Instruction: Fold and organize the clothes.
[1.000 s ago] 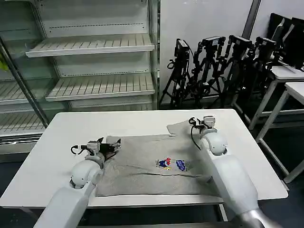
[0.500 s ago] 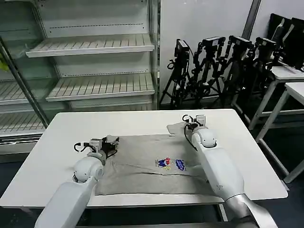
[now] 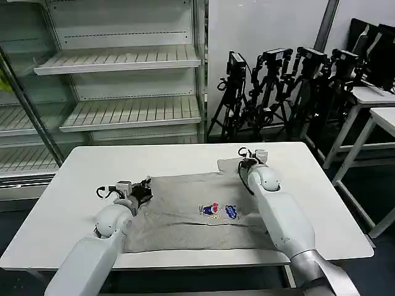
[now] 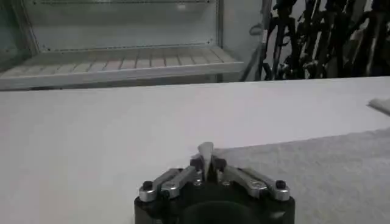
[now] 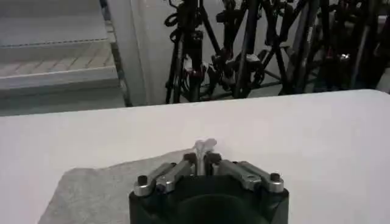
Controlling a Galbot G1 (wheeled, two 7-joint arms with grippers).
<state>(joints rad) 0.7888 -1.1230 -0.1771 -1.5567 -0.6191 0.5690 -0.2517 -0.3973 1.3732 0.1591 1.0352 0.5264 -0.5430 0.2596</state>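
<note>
Shirt corners inside both tools

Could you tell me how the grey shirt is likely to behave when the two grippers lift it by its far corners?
The shirt lies flat with soft wrinkles, so it will probably hang limp. A little cloth bunches in the left gripper and right gripper, so it is likely thin and light.

The short-sleeved shirt is light grey, with a small chest print in blue, red and yellow. It lies on a plain white surface. Both arms are white — the left end effector and right end effector are black with silver links. The tripods are black; the shelves are white.
</note>
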